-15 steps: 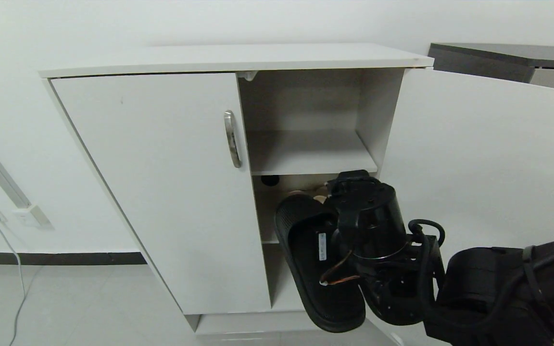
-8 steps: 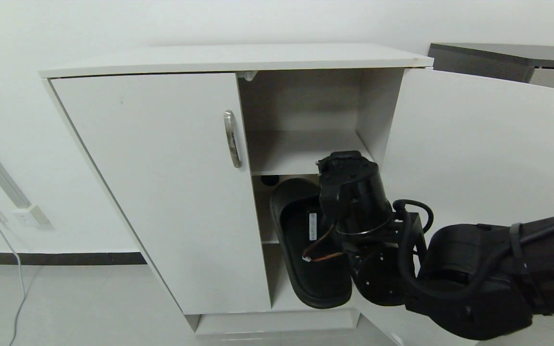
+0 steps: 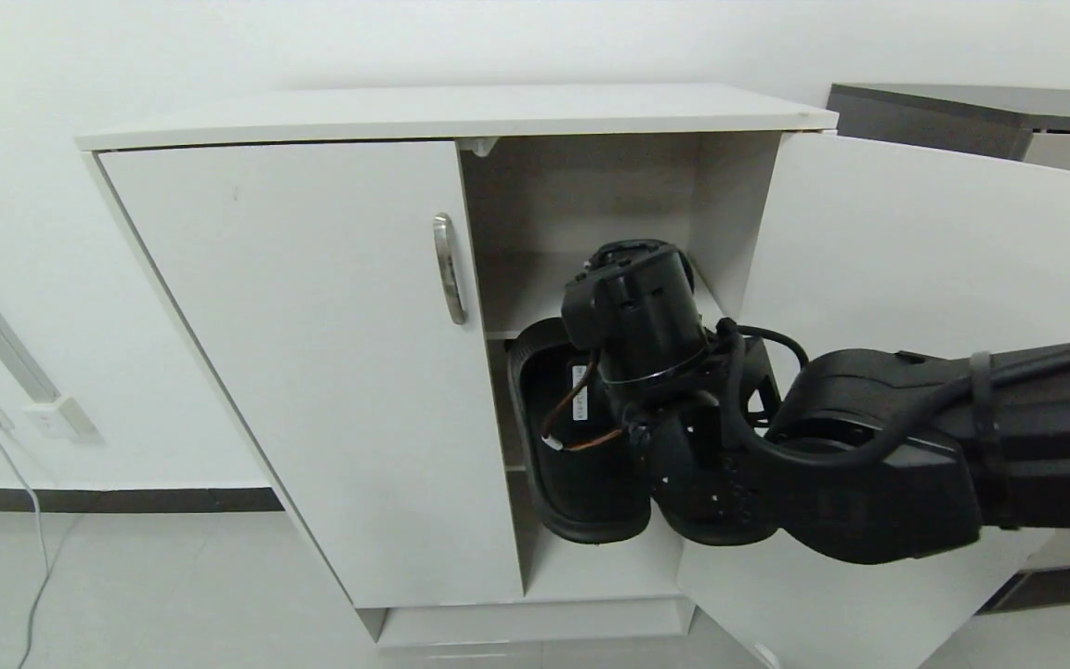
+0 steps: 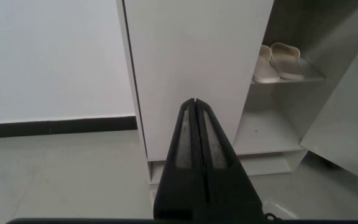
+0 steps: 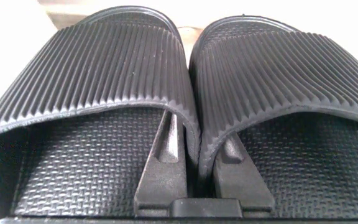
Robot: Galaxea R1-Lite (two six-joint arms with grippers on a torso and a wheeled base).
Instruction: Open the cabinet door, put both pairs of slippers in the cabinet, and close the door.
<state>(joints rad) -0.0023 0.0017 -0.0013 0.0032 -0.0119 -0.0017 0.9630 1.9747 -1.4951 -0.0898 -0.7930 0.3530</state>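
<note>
- Right gripper (image 5: 194, 163) is clamped on the touching inner sides of the black slippers (image 3: 565, 465), one finger inside each.
- The pair has been lifted and carried deeper into the cabinet (image 3: 451, 107) opening than a second ago.
- Left gripper (image 4: 194, 112) is held shut and empty, facing the closed left door (image 3: 312, 372).
- Right door (image 3: 916, 279) is swung open.
- Beige slippers (image 4: 278, 61) are lying on a shelf inside.

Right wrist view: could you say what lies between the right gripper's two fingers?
The touching inner sides of both black slippers, one finger inside each, shown in the right wrist view.
</note>
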